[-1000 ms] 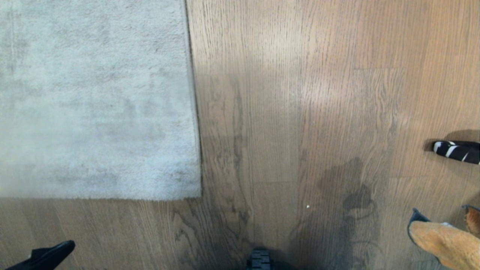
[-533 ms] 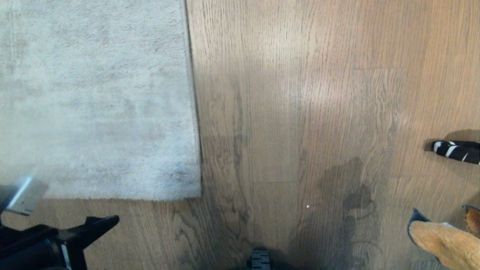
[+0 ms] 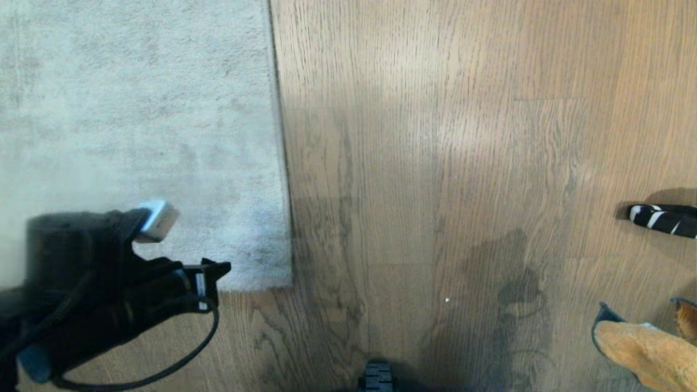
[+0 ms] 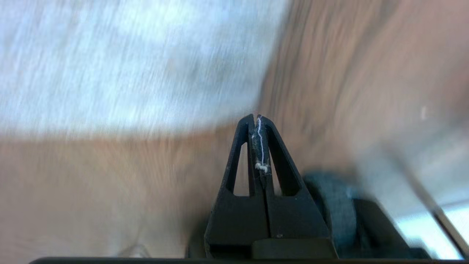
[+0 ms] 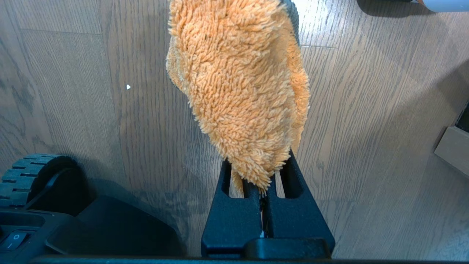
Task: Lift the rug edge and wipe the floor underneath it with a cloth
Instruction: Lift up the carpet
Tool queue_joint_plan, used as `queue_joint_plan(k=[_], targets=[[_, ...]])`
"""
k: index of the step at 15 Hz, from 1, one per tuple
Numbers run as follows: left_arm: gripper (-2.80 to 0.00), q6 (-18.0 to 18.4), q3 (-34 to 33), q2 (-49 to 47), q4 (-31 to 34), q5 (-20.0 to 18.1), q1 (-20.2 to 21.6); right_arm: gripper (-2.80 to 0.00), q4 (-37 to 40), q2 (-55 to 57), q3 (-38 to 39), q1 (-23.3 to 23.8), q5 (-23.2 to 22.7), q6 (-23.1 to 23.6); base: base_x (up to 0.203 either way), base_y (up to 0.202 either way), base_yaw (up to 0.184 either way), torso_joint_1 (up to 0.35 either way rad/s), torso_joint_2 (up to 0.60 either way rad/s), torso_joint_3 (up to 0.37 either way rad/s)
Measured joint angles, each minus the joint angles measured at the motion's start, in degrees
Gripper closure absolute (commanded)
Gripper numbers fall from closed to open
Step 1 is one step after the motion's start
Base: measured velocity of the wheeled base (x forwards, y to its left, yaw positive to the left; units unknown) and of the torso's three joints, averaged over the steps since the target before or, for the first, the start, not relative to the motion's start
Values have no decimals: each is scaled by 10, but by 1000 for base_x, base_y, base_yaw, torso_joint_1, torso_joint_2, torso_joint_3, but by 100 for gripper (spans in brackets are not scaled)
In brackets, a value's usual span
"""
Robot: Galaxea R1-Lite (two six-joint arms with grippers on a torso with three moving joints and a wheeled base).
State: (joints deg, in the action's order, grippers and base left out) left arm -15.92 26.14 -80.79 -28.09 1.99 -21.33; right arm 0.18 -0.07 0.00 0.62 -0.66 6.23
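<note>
The pale grey rug lies flat on the brown wood floor; its square corner and straight rug edge show in the head view. My left gripper hovers over the rug's near border, left of the corner, shut and empty apart from lint threads on its pads. In the left wrist view its tips point at the blurred rug corner. The orange cloth hangs from my right gripper, which is shut on it. The cloth also shows at the head view's lower right.
A black-and-white striped object lies at the right edge. The base's wheel shows at the bottom centre, also as a wheel in the right wrist view. A tan box sits nearby. A white speck lies on the planks.
My left arm has swung in from the lower left corner, up and to the right, over the rug's near border. Rug, cloth and right gripper have stayed put.
</note>
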Motion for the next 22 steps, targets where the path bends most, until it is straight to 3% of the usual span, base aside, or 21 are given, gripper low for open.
queue_joint_plan(k=[2, 5, 8, 15, 19, 20, 22], targets=[[0, -19, 50, -51, -12, 25, -31, 0, 0, 0, 0, 0, 0, 0, 0, 0, 0, 0, 0, 0], [0, -61, 102, -102, -8, 34, -70, 0, 0, 0, 0, 0, 0, -1, 0, 0, 0, 0, 0, 0], [0, -94, 149, -124, 59, 69, -103, 0, 0, 0, 0, 0, 0, 0, 0, 0, 0, 0, 0, 0], [0, -98, 218, -156, 161, 172, -140, 0, 0, 0, 0, 0, 0, -1, 0, 0, 0, 0, 0, 0], [0, -98, 257, -181, 194, 191, -152, 0, 0, 0, 0, 0, 0, -1, 0, 0, 0, 0, 0, 0], [-280, -98, 261, -186, 195, 198, -156, 0, 0, 0, 0, 0, 0, 0, 0, 0, 0, 0, 0, 0], [-280, -98, 264, -195, 196, 206, -163, 0, 0, 0, 0, 0, 0, -1, 0, 0, 0, 0, 0, 0]])
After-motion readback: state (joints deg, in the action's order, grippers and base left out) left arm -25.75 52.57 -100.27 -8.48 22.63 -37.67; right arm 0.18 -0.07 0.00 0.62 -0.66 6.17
